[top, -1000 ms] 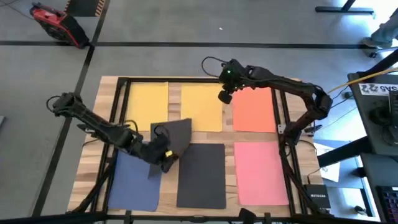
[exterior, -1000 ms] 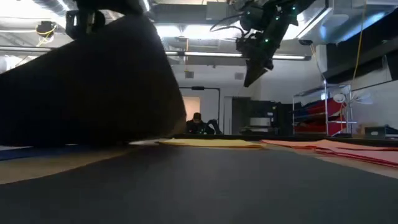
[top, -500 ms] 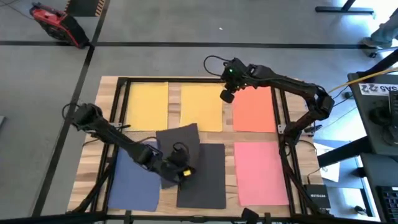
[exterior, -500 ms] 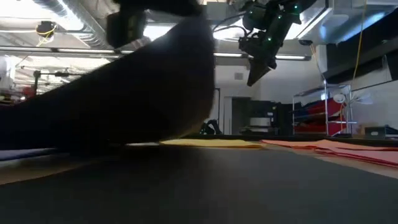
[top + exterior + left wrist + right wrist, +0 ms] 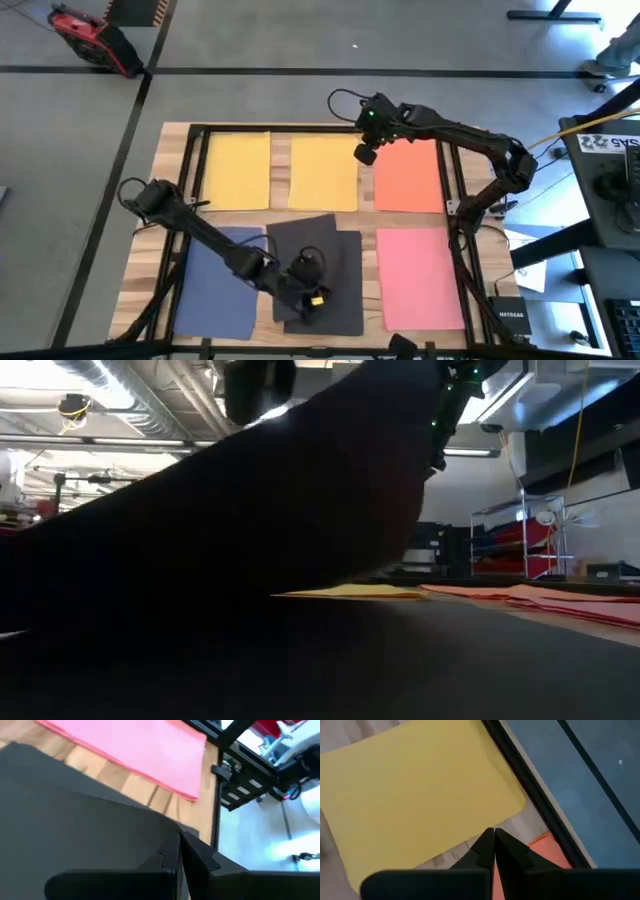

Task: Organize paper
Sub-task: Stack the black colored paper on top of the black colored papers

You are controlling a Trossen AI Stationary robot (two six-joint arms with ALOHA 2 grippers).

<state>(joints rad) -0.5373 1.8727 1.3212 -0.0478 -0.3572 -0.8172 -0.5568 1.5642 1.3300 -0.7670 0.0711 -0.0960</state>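
On our wooden table (image 5: 368, 222), left gripper (image 5: 312, 297) pinched on dark sheet (image 5: 300, 242), right gripper (image 5: 364, 153) closed, empty, above yellow sheet (image 5: 323, 172).

My left arm (image 5: 215, 240) lies slanted across the blue paper (image 5: 215, 290) and blocks the way there. Its left gripper (image 5: 312, 296) sits over the dark paper (image 5: 320, 270). The right gripper (image 5: 364, 152) hangs between the yellow paper (image 5: 322, 172) and the orange paper (image 5: 408, 178). Above the pink paper (image 5: 418, 278) I see open room.
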